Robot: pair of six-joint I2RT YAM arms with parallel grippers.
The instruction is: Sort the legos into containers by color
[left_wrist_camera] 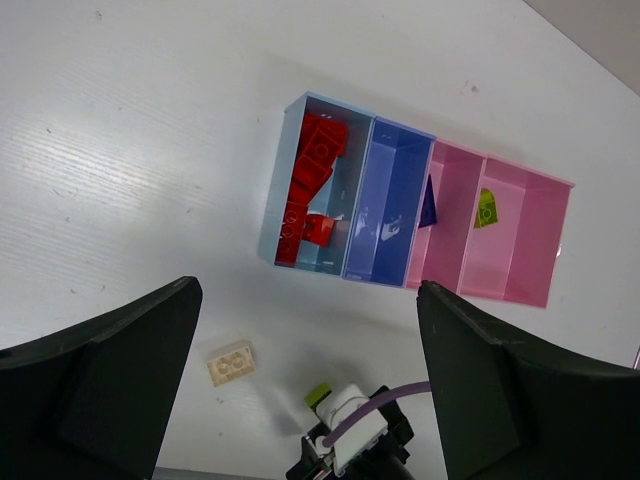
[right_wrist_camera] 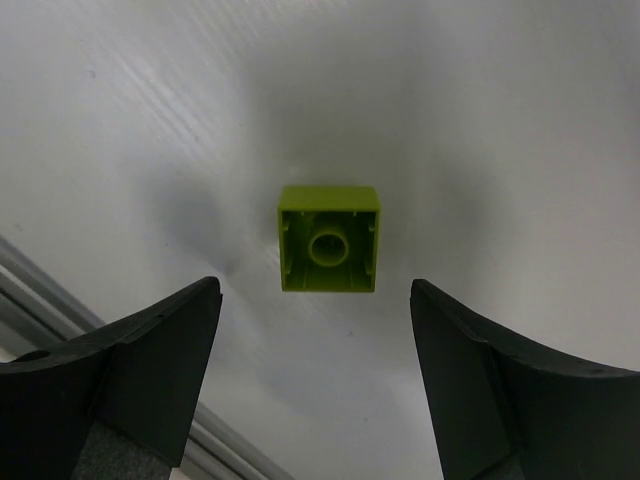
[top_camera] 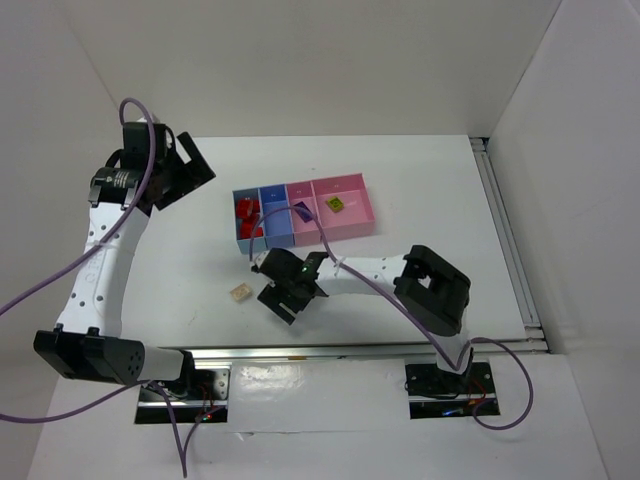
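Observation:
The containers (top_camera: pixel 350 225) are a joined row of four bins at mid table. Several red legos (top_camera: pixel 247 216) lie in the light blue bin (left_wrist_camera: pixel 268 215). The darker blue bin (left_wrist_camera: pixel 392 180) holds no lego. A dark purple lego (left_wrist_camera: pixel 428 204) is in the pink bin, and a lime lego (left_wrist_camera: pixel 487 208) in the wider pink bin (left_wrist_camera: pixel 538 240). A cream lego (top_camera: pixel 240 292) lies on the table in front of the bins. My right gripper (top_camera: pixel 280 298) is open just above a second lime lego (right_wrist_camera: pixel 329 238), which lies upside down ahead of its jaws. My left gripper (top_camera: pixel 185 172) is open, empty and raised at the back left.
White walls enclose the table on the left, back and right. A metal rail (top_camera: pixel 510 240) runs along the right edge and another along the near edge (top_camera: pixel 340 350). Purple cables hang from both arms.

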